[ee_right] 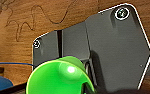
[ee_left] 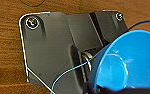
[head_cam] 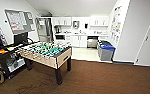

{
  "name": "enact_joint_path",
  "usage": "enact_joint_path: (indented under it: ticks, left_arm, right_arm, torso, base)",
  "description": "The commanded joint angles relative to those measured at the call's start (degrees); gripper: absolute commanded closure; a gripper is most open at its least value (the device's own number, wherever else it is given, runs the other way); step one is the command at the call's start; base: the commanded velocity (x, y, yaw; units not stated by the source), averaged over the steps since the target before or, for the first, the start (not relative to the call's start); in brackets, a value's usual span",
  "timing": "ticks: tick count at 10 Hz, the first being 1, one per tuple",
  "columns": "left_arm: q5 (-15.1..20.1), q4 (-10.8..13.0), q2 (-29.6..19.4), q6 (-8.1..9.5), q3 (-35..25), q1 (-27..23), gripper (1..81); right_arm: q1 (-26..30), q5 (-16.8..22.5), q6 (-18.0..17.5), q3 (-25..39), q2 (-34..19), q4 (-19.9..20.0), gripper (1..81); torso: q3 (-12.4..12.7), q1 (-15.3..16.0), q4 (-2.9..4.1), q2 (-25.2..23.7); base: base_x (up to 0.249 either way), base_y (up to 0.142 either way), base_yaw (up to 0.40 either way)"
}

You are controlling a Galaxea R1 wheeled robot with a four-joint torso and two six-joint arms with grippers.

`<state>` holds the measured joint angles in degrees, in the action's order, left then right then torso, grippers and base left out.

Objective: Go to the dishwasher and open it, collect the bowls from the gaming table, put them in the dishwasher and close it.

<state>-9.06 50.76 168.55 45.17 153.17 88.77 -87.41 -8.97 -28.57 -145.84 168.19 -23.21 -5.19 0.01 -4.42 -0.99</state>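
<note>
Bowls carried above the brown floor.
The blue bowl (ee_left: 131, 62) and green bowl (ee_right: 59, 76) lay tilted, mouths toward the wrist cameras; finger state could not be told.

No legible text anywhere. Notice board (head_cam: 19, 20) on left wall carries papers, print too blurred to read. Posters (head_cam: 115, 23) on right wall likewise unreadable.

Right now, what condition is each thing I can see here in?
Dishwasher: door looks open, far across the kitchen.
Blue bowl: close at the left wrist, tilted, empty.
Green bowl: close at the right wrist, tilted, empty.
Foosball table: standing, no bowls on it.
Blue-lidded bin: lid shut.
</note>
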Motion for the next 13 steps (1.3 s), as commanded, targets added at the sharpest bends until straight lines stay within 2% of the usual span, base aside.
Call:
enact_joint_path:
  ticks: [1, 13]
  left_arm:
    - [0.44, 0.57, -0.14, 0.01, -0.51, -1.98, 81.1]
    - [0.62, 0.57, -0.05, -0.43, -0.51, -1.98, 81.1]
  right_arm:
    - [2.54, 2.20, 0.01, 0.39, -0.21, -0.70, 81.1]
    - [2.54, 2.20, 0.01, 0.30, -0.11, -0.70, 81.1]
  torso:
    - [0.00, 0.00, 0.00, 0.00]
    - [0.00, 0.02, 0.00, 0.00]
  base:
    - [0.167, -0.076, 0.000]
    - [0.167, -0.076, 0.000]
